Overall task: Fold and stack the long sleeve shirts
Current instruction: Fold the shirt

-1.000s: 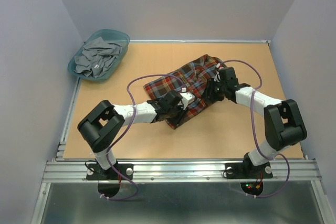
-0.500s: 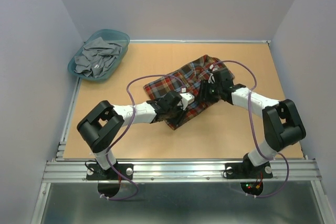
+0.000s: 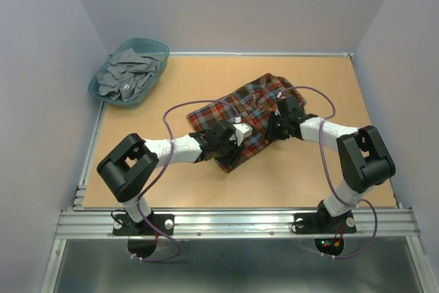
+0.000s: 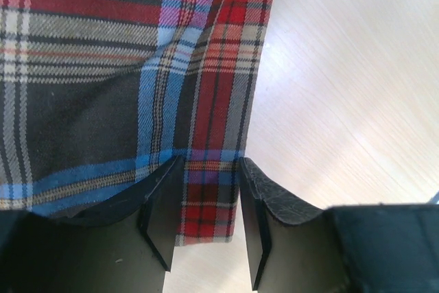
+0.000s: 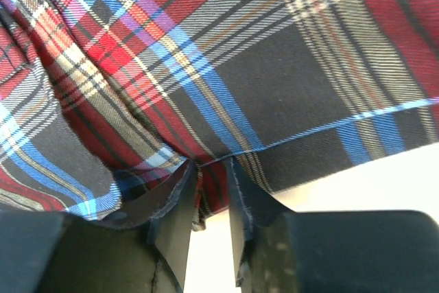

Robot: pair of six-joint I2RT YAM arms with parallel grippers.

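The plaid flannel long sleeve shirt lies crumpled and partly folded mid-table. My left gripper rests at its near lower corner. In the left wrist view the jaws stand apart, with a red plaid strip of the shirt lying flat between them; the left finger rests on the cloth. My right gripper is at the shirt's right edge. In the right wrist view its fingers are nearly closed at the edge of the shirt, not yet gripping it.
A teal basket with grey garments stands at the back left corner. Purple cables loop over both arms. Bare wooden table lies near and right of the shirt. Walls enclose the table.
My right gripper has moved down and slightly nearer along the shirt's right edge, shifting that side of the cloth. My left gripper has stayed at the near corner.
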